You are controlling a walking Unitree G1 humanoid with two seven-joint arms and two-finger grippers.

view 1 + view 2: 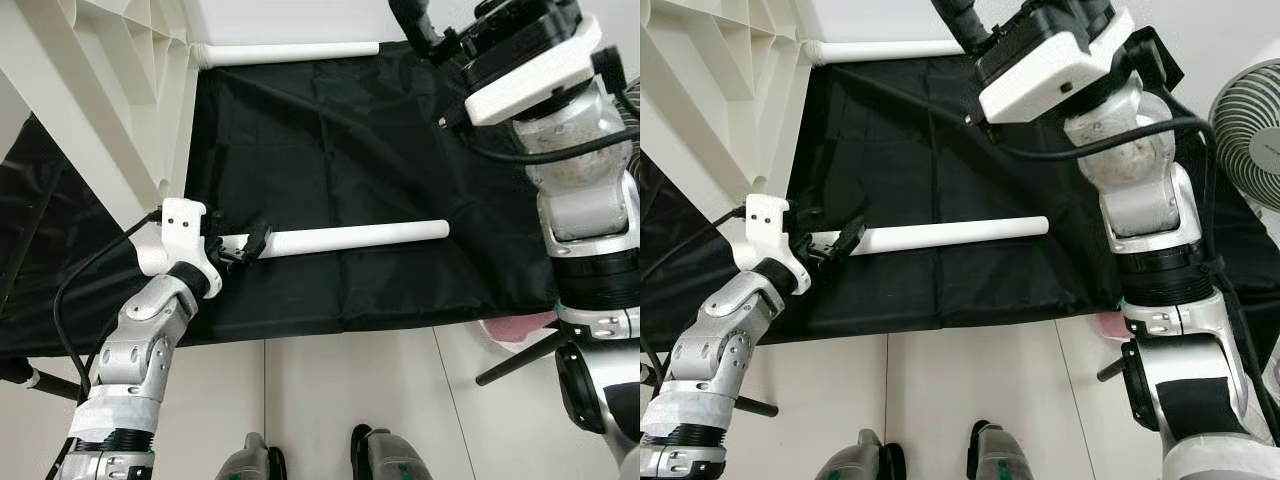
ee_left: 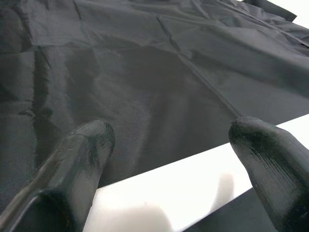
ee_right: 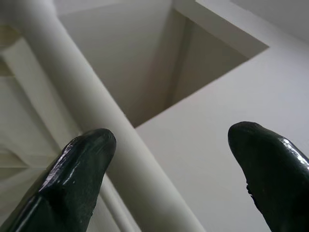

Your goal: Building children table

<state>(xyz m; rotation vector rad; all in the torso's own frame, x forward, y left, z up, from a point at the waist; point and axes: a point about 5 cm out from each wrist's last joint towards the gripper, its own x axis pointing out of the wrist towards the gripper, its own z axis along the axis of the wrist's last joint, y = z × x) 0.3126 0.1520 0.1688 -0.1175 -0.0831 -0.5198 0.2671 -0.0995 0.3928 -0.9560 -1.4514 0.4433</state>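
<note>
Two white table legs here: one leg (image 1: 355,238) set at the near corner and reaching out over the black cloth (image 1: 340,150), the other leg (image 1: 290,52) already stuck into the far corner of the white tabletop (image 1: 110,90), which sits at the cloth's far left with its ribbed underside showing. The near leg's long axis runs pretty much straight left-right across the robot's front, far end pointing to its right, near end past the left gripper (image 1: 240,248), at the tabletop's corner. That gripper's fingers are spread wide, one on each side of the leg; in the left wrist view the leg (image 2: 203,188) passes across between the two fingertips (image 2: 89,145), and whether they actually touch it, can't tell. The far leg lies parallel to the near one, along the far edge of the cloth.

The right gripper (image 1: 960,20) is raised up at the far side by the tabletop, and its wrist view shows the fingers (image 3: 82,159) wide apart with nothing between them, looking at the far leg (image 3: 87,125) and the tabletop's underside (image 3: 231,87).

Off to the right there's a fan (image 1: 1250,120) standing on the light tile floor (image 1: 350,390)
</note>
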